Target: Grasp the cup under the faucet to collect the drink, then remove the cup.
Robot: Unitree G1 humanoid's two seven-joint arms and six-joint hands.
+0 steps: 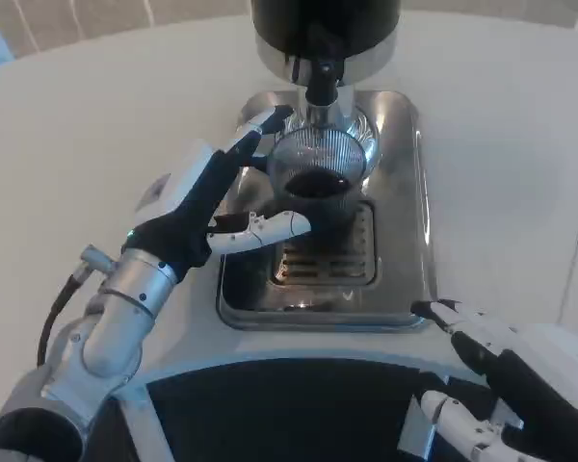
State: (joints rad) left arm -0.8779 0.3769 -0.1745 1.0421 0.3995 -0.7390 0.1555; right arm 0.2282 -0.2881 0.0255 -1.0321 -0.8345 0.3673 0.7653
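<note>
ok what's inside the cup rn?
Dark liquid sits in the lower part of the clear cup, which stands under the faucet on the metal drip tray. The left robot hand covers the cup's left side, so the exact level is unclear.

Left hand (207,207) is open beside the cup (316,178) under the faucet (321,82).

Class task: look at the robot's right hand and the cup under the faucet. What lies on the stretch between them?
In the head view, the metal drip tray with its slotted grate lies between the right hand and the cup.
</note>
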